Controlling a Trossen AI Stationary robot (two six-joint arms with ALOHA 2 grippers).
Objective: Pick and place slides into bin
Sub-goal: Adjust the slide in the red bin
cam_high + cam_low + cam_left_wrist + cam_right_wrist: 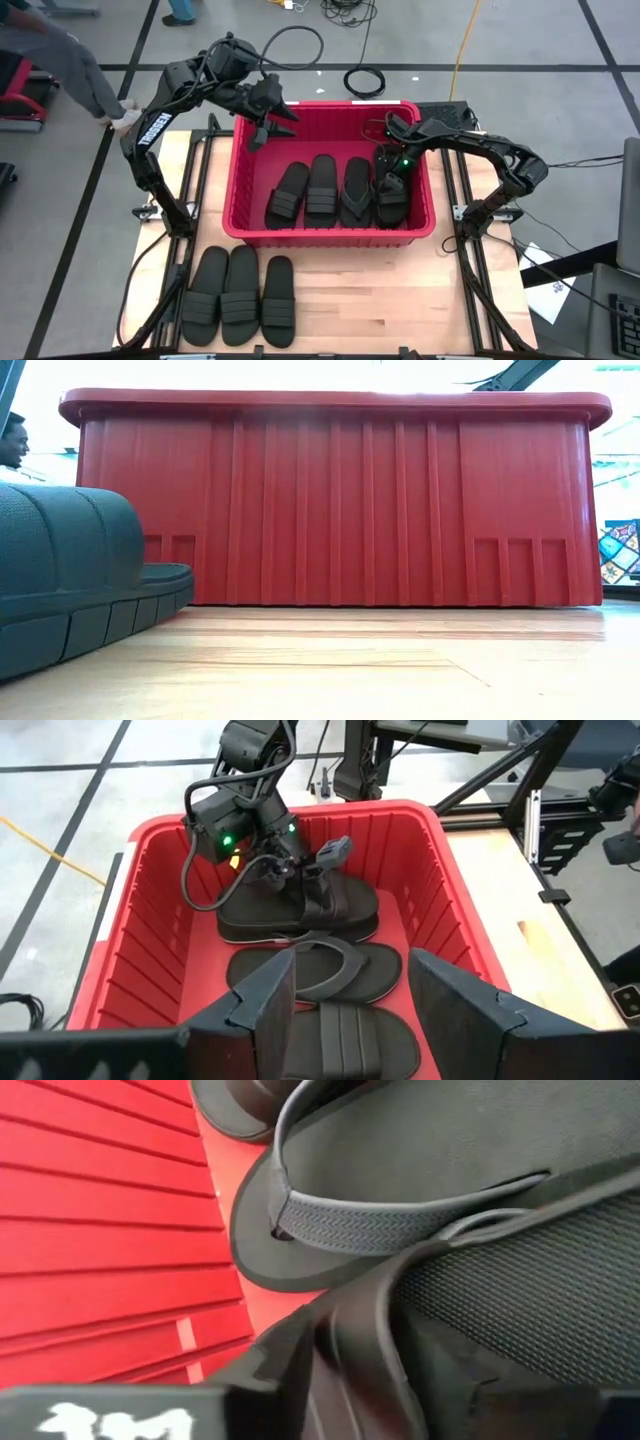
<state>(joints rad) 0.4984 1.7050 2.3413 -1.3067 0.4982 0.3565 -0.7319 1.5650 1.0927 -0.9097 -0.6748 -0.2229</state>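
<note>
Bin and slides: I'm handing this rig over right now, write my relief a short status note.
Right end effector: low inside the bin, at the strap of the rightmost slide; grip can't be confirmed.
Left end effector: open, empty, above the bin's far-left corner.
Done: four slides side by side in the bin, including a flip-flop.
Left: three ribbed-strap slides in a row on the table in front of the bin. No others in view.

White letters run down the left arm (150, 133) and look like "TROSSEN". White marks on the right gripper (330, 1380) are too cut off to read.
</note>
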